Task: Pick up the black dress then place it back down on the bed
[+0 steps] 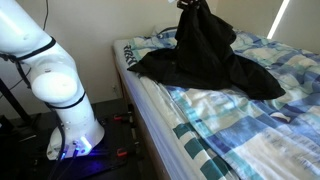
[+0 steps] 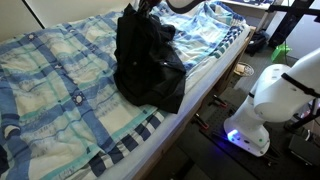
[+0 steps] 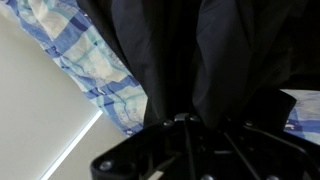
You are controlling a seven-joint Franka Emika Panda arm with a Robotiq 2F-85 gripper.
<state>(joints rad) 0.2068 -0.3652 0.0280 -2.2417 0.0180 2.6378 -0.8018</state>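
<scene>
The black dress (image 1: 205, 55) hangs in a wrinkled bunch from my gripper (image 1: 190, 5), which is shut on its top at the upper edge of the exterior view. Its lower parts still trail on the bed (image 1: 230, 110), spread left and right over the blue, white and teal check cover. In an exterior view the dress (image 2: 145, 60) hangs from the gripper (image 2: 147, 5) above the bed (image 2: 60, 90). In the wrist view the dress (image 3: 200, 60) fills most of the picture, pinched between the dark fingers (image 3: 188, 120).
The robot's white arm and base (image 1: 60, 90) stand on a dark platform beside the bed's pale mattress edge (image 1: 150, 110). The base (image 2: 260, 110) glows blue by the bed. A pale wall shows in the wrist view (image 3: 40, 110).
</scene>
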